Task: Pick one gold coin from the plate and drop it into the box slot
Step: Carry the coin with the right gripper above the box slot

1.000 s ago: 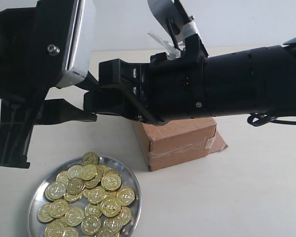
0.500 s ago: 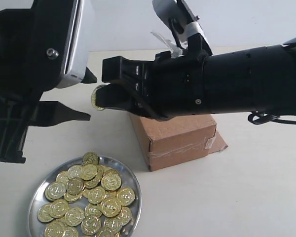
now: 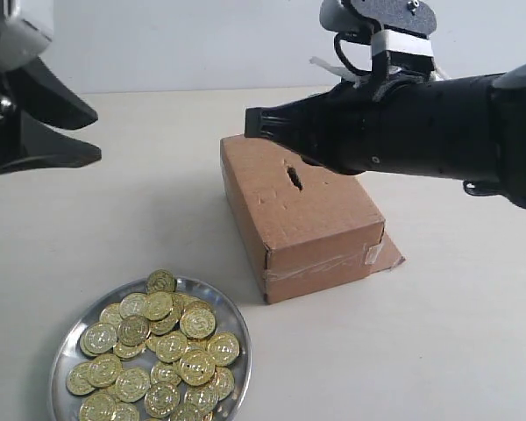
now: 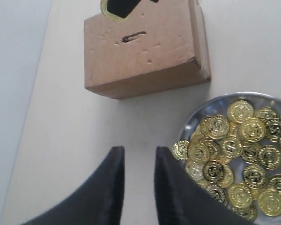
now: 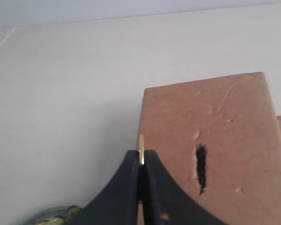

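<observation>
pinching a gold coin (image 5: 141,147) edge-up between jaws closed tight on it, the right gripper (image 5: 141,155) hangs over the far left corner of the box (image 3: 320,219) top, beside the box slot (image 3: 294,177) rather than over it. the left gripper (image 4: 138,157) stands partly open and empty above bare table (image 3: 140,193). the plate (image 3: 63,355) with its heaped coins (image 3: 158,351) lies off the box's near left corner.
</observation>
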Robot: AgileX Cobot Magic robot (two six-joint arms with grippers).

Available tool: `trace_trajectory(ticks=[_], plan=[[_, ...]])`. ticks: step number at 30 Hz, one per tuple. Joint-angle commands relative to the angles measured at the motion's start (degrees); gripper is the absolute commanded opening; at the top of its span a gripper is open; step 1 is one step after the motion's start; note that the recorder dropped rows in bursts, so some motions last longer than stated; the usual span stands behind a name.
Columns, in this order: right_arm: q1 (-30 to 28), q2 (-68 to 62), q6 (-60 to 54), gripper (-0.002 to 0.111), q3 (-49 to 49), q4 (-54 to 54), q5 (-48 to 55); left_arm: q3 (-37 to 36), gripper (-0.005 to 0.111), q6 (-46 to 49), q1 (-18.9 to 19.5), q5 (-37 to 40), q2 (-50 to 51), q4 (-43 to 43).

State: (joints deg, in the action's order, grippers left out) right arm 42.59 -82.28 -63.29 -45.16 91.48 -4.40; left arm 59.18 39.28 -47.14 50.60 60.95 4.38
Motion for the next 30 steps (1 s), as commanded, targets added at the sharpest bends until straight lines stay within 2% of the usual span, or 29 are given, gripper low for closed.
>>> trace_trajectory(ticks=[1,9,13,16,24,27,30], plan=[[0.1,-6.2,-5.6,0.000,-3.3,-1.1,-2.4,0.1,0.000,-5.8,-0.2,4.1,-1.9,0.2],[0.1,-14.6,-7.9,0.000,-9.4,1.0,-3.4,0.1,0.000,-6.8,-0.2,10.7,-2.9,0.2],[0.1,-15.4,-20.3,0.000,-10.7,8.5,-10.3,0.1,0.000,-6.8,-0.2,10.7,-3.0,0.2],[0.1,-15.0,-29.0,0.000,-11.6,8.5,-15.8,0.1,0.000,-6.8,-0.2,10.7,-3.0,0.2],[0.0,-13.8,-27.5,0.000,-11.8,8.5,-14.6,0.1,0.000,-6.8,-0.2,10.6,-3.0,0.2],[0.0,-13.0,-19.2,0.000,-11.3,8.5,-5.5,0.1,0.000,-6.8,-0.2,10.6,-3.0,0.2],[0.0,-13.0,-15.5,0.000,-11.9,8.5,15.4,0.1,0.000,-6.8,-0.2,10.6,-3.0,0.2]])
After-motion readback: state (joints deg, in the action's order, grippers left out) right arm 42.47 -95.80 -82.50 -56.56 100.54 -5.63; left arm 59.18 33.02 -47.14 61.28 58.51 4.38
